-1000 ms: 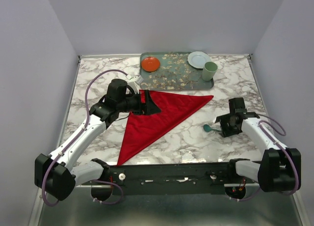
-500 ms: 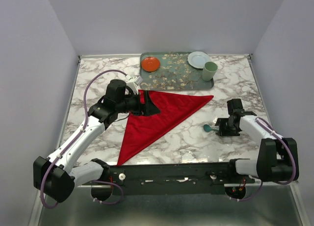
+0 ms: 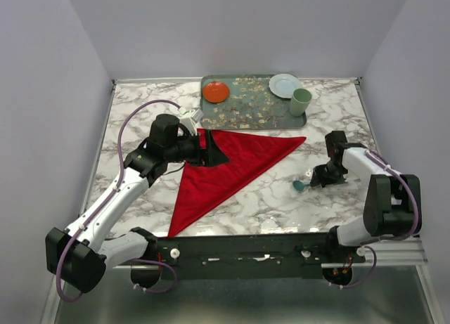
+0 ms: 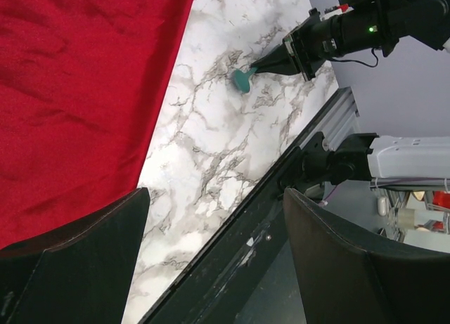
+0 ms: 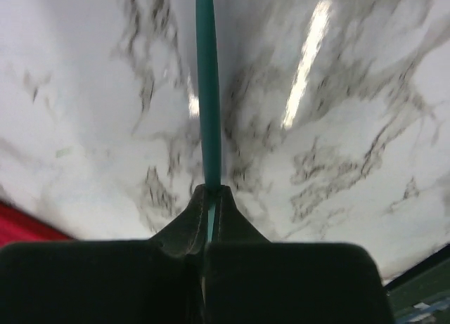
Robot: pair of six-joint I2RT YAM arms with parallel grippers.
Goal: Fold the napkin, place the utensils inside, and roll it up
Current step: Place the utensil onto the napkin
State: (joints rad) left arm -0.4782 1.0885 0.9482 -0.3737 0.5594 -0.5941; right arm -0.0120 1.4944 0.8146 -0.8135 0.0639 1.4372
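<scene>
Lying flat on the white, grey-veined marble tabletop (image 3: pixel 267 204), the bright red cloth napkin (image 3: pixel 225 169) is folded into a triangle. One short edge runs just beside the near rim of the green, blossom-patterned rectangular tray (image 3: pixel 246 107).

Only the overhead view takes in the tray's load: a small round orange-red plate (image 3: pixel 216 92), a round white plate (image 3: pixel 285 85) and a pale green cup (image 3: pixel 301 101).

That view puts the left gripper (image 3: pixel 214 150) at the napkin's far left corner. The left wrist camera shows its two black fingers spread wide with nothing between them, red cloth and bare marble below.

The right gripper (image 3: pixel 318 179) sits low on the table to the right of the napkin. From above, only the rounded end of a slim dark teal utensil (image 3: pixel 299 185) pokes out of it toward the cloth. The right wrist camera settles the grip: the fingertips are pressed together, pinching the thin straight handle. The left wrist view shows the rounded end on marble, apart from the napkin's edge.
</scene>
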